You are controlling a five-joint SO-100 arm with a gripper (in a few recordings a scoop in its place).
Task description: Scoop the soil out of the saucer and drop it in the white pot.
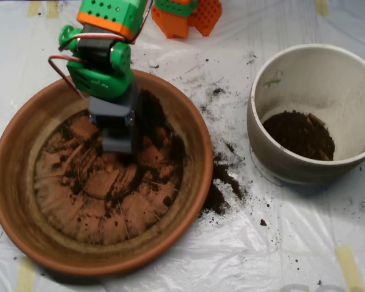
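The terracotta saucer [24, 201] fills the left half of the overhead view. Dark soil [155, 131] lies thin and scattered over its ridged base, thickest along the upper right side. My grey scoop [117, 143] points straight down into the saucer's upper middle, its tip at the base among the soil, under the green and orange arm. The white pot [304, 173] stands at the right, apart from the saucer, with a dark patch of soil [299, 134] at its bottom.
Spilled soil [222, 179] lies on the white plastic sheet between saucer and pot. An orange arm base [185, 17] stands at the top edge. Yellow tape strips [350, 264] mark the sheet near the corners.
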